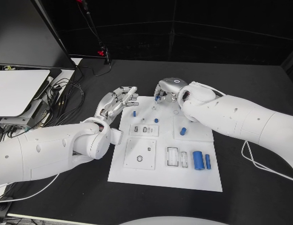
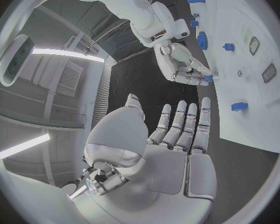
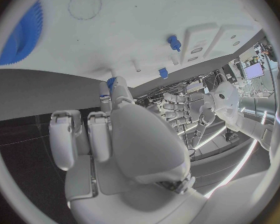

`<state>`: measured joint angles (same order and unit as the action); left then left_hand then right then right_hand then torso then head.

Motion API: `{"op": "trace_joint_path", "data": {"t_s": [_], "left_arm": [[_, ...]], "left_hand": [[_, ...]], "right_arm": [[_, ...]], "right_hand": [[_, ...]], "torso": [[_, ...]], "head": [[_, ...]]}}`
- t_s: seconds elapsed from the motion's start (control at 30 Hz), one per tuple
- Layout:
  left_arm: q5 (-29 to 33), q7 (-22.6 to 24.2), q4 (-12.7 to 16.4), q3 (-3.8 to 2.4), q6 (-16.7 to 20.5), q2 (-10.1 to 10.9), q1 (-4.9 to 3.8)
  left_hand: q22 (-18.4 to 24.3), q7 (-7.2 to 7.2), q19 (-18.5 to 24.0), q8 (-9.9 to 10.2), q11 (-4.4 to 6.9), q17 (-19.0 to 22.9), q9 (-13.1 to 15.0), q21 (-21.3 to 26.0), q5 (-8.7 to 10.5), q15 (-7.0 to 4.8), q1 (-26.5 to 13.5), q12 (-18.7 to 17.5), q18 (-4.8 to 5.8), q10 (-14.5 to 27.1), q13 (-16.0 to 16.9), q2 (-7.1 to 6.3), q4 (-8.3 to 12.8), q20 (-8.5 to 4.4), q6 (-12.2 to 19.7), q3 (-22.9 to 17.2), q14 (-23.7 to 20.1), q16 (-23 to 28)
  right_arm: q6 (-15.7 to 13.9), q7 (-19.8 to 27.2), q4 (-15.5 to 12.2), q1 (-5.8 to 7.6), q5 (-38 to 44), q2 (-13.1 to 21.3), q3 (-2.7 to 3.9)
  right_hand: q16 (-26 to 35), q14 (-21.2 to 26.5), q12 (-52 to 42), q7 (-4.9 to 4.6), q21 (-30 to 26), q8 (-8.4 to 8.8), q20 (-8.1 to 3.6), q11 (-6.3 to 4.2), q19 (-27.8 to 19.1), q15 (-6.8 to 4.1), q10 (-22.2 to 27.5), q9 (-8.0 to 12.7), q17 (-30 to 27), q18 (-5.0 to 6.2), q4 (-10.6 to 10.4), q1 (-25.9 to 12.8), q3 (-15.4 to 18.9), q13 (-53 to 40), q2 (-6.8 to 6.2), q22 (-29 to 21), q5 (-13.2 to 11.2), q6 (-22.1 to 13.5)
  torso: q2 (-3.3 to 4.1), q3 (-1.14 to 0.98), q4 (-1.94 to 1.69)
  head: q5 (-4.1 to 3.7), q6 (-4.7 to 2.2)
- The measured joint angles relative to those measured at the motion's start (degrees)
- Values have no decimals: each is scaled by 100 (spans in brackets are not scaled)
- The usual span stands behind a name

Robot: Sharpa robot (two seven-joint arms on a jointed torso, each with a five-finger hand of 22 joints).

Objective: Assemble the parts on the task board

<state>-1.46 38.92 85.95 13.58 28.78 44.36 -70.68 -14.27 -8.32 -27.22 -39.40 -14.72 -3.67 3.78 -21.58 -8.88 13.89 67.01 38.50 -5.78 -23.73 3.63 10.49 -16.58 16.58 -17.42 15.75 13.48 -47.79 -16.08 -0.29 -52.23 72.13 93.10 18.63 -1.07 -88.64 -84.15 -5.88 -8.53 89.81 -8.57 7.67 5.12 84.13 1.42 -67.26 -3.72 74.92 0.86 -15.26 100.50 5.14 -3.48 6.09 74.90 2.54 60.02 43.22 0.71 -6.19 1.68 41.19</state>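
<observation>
Pinching a small blue part at its fingertips, the right robot hand seems to be in the placing step: the part is held low over the far edge of the task board, and from the left wrist view it looks to be at or just above the white surface, though whether it already sits in a seat cannot be told. The other fingers of that robot hand are curled in behind the pinch, so it is closed narrowly on the part and touches nothing else that can be seen.

Just beside those fingertips, a little further onto the board, stand two small blue pegs, and beyond them lie the rectangular recesses. A blue gear sits on the board near the right robot hand's other side. Well apart, at the board's near end, lie two blue cylinders.

The next move, as a judgement, calls for fine alignment of the pinched part over its hole, a straight press down, then a release without tipping it.

The left robot hand hovers at the board's far left corner, over the counter, fingers straight and spread, holding nothing and touching nothing.
</observation>
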Motion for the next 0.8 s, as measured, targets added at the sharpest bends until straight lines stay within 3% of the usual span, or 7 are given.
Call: {"op": "trace_joint_path", "data": {"t_s": [0.8], "left_arm": [[0,0,-18,0,1,-6,0]], "left_hand": [[-1,0,0,0,0,0,0,0,0,0,0,0,-1,0,0,0,0,0,0,0,0,0]], "right_arm": [[106,-21,-8,-6,1,-14,-5]], "right_hand": [[0,0,108,8,0,45,0,21,0,0,22,8,-1,0,-34,21,-26,0,-21,0,-5,-15]], "torso": [[0,2,5]], "head": [[-2,24]]}}
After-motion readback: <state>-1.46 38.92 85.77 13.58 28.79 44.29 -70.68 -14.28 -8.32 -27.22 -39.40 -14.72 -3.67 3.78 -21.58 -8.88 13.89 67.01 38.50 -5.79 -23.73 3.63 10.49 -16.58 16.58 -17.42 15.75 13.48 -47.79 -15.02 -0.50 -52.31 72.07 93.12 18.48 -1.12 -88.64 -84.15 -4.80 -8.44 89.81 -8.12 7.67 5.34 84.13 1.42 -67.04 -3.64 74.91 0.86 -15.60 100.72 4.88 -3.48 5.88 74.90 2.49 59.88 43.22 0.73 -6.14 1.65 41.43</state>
